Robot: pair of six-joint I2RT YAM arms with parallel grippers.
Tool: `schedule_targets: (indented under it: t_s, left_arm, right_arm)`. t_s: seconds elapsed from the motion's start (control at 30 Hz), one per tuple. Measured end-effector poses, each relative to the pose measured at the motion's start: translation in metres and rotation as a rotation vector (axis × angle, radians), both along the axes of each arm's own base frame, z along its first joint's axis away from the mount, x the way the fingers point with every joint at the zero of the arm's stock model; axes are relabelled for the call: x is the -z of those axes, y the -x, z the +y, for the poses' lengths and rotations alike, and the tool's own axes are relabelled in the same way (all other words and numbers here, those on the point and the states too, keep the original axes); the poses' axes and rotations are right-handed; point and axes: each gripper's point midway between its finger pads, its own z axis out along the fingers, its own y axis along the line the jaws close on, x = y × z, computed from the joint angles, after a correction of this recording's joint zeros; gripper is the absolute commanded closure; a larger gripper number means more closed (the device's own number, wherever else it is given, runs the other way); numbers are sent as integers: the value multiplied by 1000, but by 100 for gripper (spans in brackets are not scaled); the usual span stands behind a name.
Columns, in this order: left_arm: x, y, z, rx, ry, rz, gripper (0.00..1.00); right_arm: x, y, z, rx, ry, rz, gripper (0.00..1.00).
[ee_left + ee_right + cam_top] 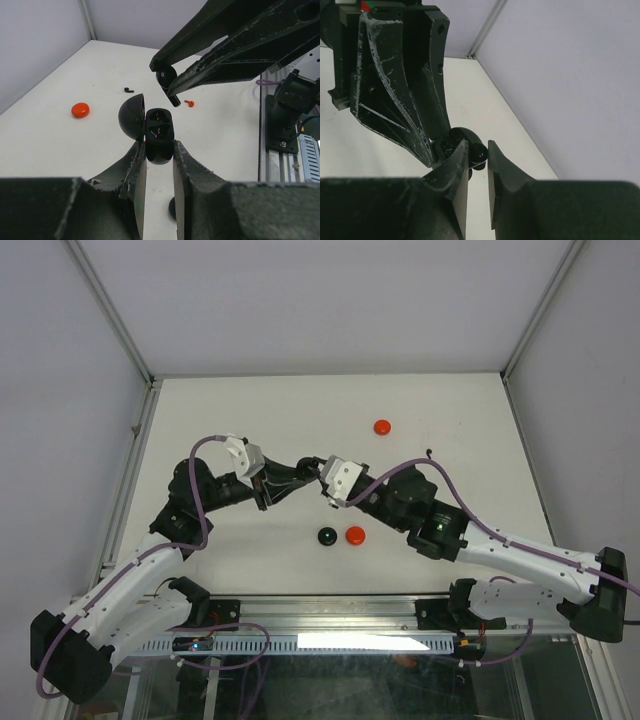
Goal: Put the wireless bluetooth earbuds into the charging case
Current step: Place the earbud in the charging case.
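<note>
My left gripper [300, 477] [159, 145] is shut on the black charging case [159, 131] and holds it above the table. Its lid [131, 118] is swung open to the left. My right gripper [322, 480] [476, 147] is shut on a black earbud [167, 82] [479, 153]. The earbud's stem points down, just above the case's open sockets. In the right wrist view the case [456, 138] sits just behind the earbud. A loose black earbud [129, 90] [428, 452] and a tiny red earbud [189, 103] lie on the table beyond. Other earbuds are out of view.
A red disc [381, 426] [80, 109] lies at the far side of the white table [250, 410]. A black disc [326, 536] and another red disc [355, 534] lie side by side near the front. Metal frame rails [125, 490] run along the table's sides.
</note>
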Motion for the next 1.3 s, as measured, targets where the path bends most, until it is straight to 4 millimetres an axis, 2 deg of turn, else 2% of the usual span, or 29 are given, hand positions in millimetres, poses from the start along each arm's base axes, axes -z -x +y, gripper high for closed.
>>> schedule_targets:
  t_s: [0.33, 0.77, 1.3]
  left_arm:
    - [-11, 11, 3, 19, 41, -27, 100]
    - [-17, 16, 4, 28, 79, -11, 100]
    - [-20, 19, 3, 42, 102, 26, 100]
  right_arm:
    - [2, 15, 10, -37, 23, -108, 87]
    - [-13, 12, 10, -2, -7, -173, 90]
    - [-8, 13, 15, -11, 4, -173, 90]
